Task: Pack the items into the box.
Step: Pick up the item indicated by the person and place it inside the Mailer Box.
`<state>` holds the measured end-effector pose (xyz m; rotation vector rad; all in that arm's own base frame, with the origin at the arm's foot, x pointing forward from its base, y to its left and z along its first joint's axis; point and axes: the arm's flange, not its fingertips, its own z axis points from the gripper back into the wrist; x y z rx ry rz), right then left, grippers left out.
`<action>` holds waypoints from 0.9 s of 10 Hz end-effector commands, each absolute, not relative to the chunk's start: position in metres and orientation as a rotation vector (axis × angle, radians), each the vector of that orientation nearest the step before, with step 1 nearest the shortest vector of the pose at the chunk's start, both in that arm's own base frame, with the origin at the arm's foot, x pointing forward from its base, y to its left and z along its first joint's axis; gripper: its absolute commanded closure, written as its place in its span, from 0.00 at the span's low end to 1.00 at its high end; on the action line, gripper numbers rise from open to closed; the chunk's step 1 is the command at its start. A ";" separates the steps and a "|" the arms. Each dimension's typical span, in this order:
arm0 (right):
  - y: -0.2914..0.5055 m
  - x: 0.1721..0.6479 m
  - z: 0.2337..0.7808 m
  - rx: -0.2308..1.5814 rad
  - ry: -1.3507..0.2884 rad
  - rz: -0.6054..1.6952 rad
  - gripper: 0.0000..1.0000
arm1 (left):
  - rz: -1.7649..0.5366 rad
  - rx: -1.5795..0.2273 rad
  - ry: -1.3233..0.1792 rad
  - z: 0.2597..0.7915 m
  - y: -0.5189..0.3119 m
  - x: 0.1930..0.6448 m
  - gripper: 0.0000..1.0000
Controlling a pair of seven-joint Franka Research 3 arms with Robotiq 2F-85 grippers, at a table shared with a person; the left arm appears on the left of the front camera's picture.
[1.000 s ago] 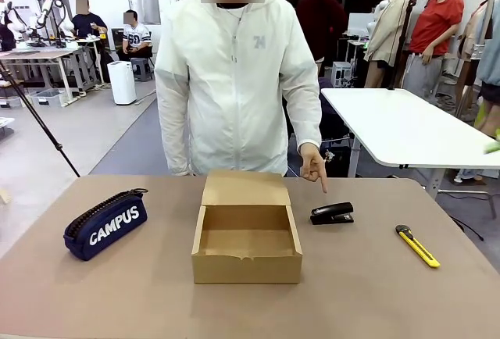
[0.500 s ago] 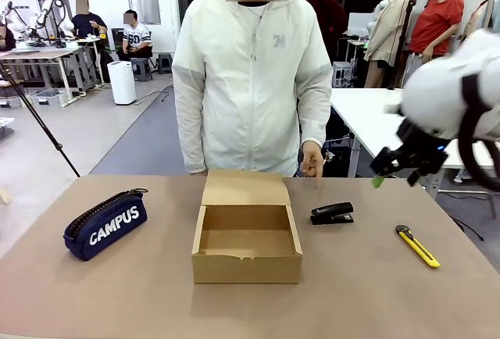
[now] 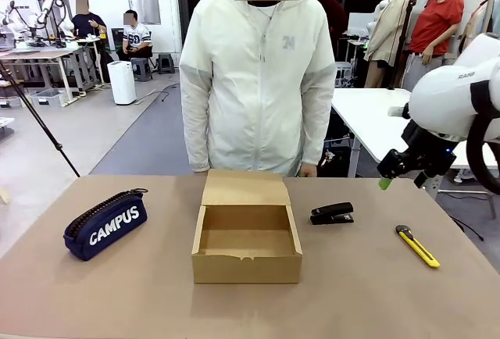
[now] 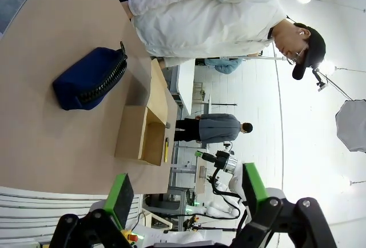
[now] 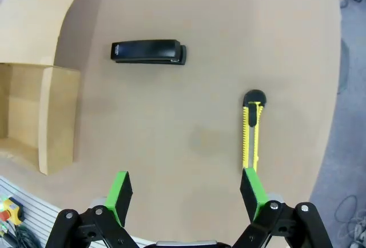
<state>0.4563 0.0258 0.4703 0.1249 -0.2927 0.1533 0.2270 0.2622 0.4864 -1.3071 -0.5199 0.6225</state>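
The open brown box (image 3: 246, 265) sits mid-table with its flap lid lying back toward the person. A navy "CAMPUS" pencil case (image 3: 105, 223) lies to its left. To its right are a black stapler (image 3: 332, 213) and, farther right, a yellow-and-black utility knife (image 3: 416, 246). My right gripper (image 3: 402, 179) hangs open and empty, high above the table's right end. In its wrist view the right gripper (image 5: 186, 194) looks down on the stapler (image 5: 148, 52), the knife (image 5: 250, 134) and the box (image 5: 57, 119). My left gripper (image 4: 186, 194) is open and empty, far from the pencil case (image 4: 91, 76) and box (image 4: 128, 136).
A person in a white jacket (image 3: 262, 81) stands at the far edge behind the box, one hand (image 3: 308, 170) resting by the table edge. Bare brown tabletop (image 3: 375, 292) surrounds the items. A white table (image 3: 406, 124) stands beyond on the right.
The person's hand, which pointed at the stapler, has drawn back to the table edge. My right arm has come into the front view from the right and moved inward and down.
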 end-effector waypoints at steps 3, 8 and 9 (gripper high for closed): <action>0.084 0.567 0.439 0.058 -0.097 0.332 0.00 | 0.605 -1.314 -0.531 0.488 0.263 0.225 0.00; 0.120 0.629 0.394 0.079 -0.010 0.375 0.00 | 0.605 -1.314 -0.531 0.488 0.263 0.225 0.00; 0.118 0.630 0.395 0.068 0.037 0.519 0.00 | 0.605 -1.314 -0.531 0.488 0.263 0.225 0.00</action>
